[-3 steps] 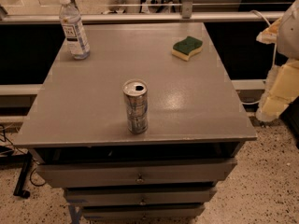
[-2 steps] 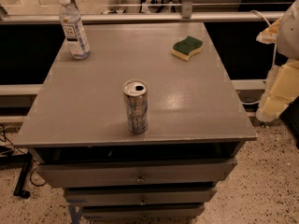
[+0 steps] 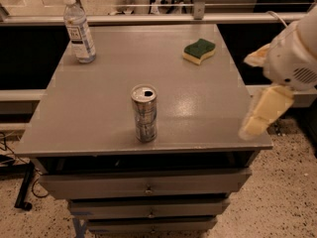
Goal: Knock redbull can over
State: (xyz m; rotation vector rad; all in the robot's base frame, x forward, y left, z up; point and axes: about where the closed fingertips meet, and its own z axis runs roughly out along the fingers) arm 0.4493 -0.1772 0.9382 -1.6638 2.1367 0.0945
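The redbull can (image 3: 144,114) stands upright near the front middle of the grey table (image 3: 99,118), silver with blue panels, its open pull-tab top showing. My gripper (image 3: 251,95) hangs at the table's right edge, to the right of the can and well apart from it. Its two cream fingers (image 3: 265,112) stand apart, holding nothing. The white arm (image 3: 293,58) comes in from the right.
A clear water bottle (image 3: 79,31) with a white cap stands at the back left corner. A green and yellow sponge (image 3: 199,50) lies at the back right. Drawers (image 3: 143,187) sit under the tabletop. A rail (image 3: 163,19) runs behind the table.
My gripper and arm have moved a little left, towards the table's right edge. The can, bottle and sponge have not moved.
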